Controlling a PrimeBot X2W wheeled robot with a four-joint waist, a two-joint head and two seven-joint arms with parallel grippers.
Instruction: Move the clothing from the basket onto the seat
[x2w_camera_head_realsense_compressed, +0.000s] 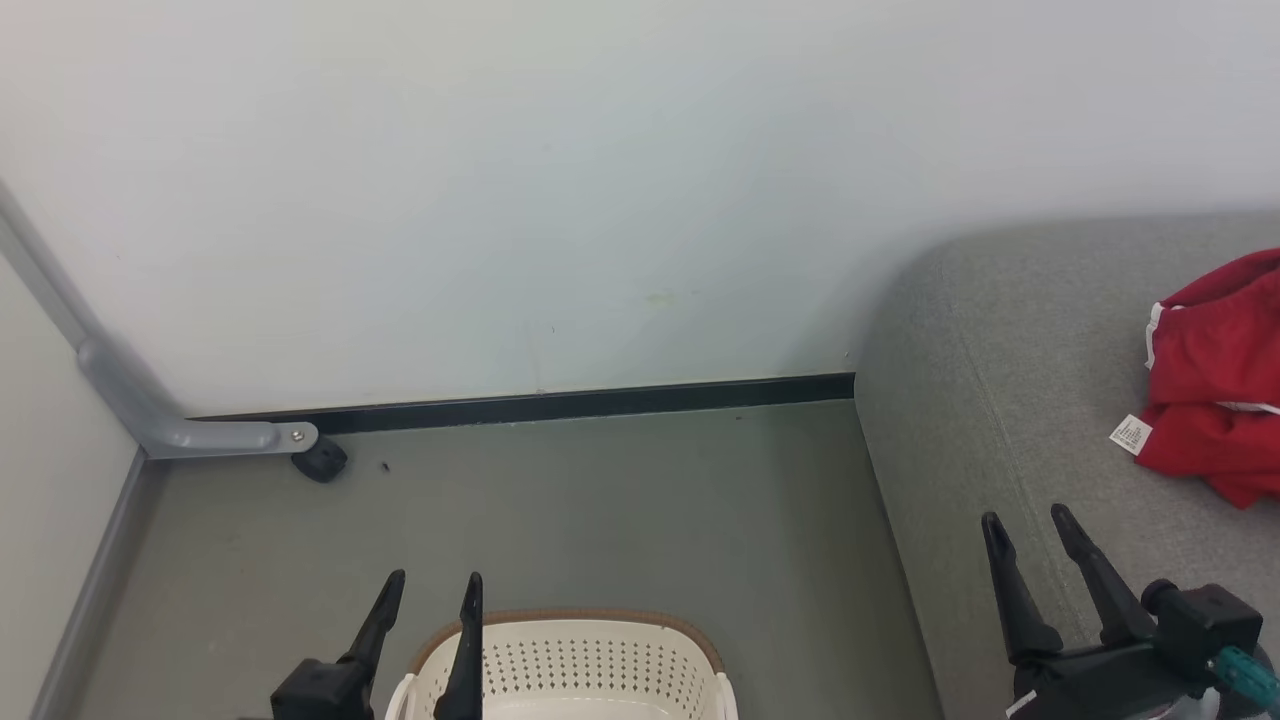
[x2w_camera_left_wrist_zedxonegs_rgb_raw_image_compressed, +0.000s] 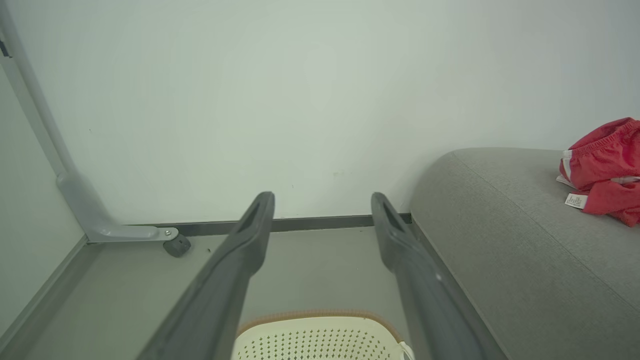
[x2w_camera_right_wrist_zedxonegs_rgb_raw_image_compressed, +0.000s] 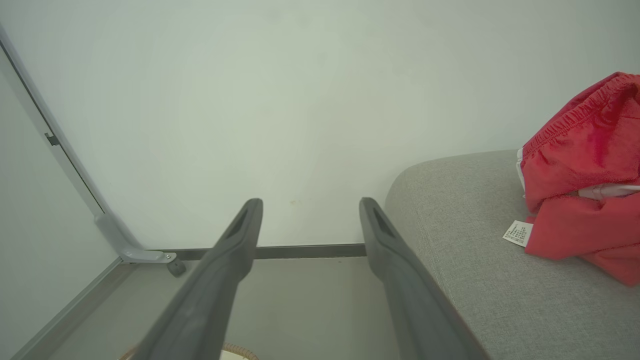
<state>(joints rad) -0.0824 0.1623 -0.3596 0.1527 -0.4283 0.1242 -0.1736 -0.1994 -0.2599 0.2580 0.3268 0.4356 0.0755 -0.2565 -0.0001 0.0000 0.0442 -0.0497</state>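
Now, in the head view your left gripper has its fingers spread and empty. It sits above the left part of the basket, whose rounded brown-rimmed end stops just short of the fingertips. Too little of the basket shows to tell its long axis. Your right gripper is likewise spread wide with nothing between its fingers, over the seat. The clothing lies on the seat ahead of that gripper and to its right, well apart. It is a crumpled red heap, longer along the line of the fingers than across it, with a white care label jutting left. From the left wrist, the basket sits below and between the parted fingers, with the clothing far off to the right. From the right wrist, the parted fingers frame bare floor, and the clothing lies to the right of the right-hand finger, its label on the near side.
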